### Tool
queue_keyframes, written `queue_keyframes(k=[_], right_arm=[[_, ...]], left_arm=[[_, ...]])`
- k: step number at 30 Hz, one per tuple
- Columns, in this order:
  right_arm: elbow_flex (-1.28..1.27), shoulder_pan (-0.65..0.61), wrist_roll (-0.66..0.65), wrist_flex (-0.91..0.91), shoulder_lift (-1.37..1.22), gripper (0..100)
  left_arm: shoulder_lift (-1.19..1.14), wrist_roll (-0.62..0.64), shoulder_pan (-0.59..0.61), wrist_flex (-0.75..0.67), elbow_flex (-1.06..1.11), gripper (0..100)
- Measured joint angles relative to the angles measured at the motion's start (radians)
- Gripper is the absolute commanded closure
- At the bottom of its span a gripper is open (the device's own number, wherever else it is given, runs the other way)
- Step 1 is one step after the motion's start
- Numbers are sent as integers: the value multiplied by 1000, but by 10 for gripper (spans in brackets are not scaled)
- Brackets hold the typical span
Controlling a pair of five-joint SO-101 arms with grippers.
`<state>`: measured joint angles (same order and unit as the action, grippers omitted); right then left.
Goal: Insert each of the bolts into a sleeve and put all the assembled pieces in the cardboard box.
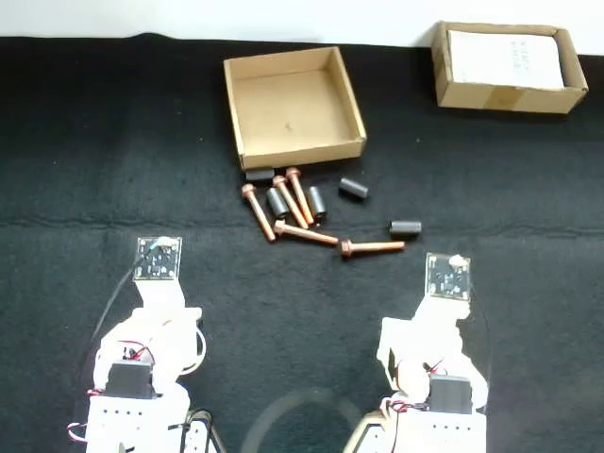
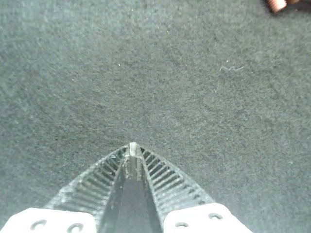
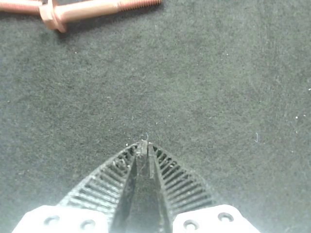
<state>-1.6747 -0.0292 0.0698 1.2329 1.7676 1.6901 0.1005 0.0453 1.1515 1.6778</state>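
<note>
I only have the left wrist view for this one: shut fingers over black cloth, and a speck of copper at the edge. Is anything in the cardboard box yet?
Observer: No. In the high view the cardboard box holds no pieces.
Operator: So where are the parts?
Observer: Five bolts lie loose on the black cloth just in front of the box, mixed with five sleeves. No bolt is inside a sleeve.
Operator: And the other arm?
Observer: The right gripper is shut and holds nothing. It sits over bare cloth, with one bolt lying crosswise beyond its tip.
</note>
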Motion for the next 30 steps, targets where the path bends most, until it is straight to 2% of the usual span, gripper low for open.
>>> queue_keyframes(k=[30], right_arm=[[0,0,0,0,0,991]], left_arm=[[0,0,0,0,0,970]])
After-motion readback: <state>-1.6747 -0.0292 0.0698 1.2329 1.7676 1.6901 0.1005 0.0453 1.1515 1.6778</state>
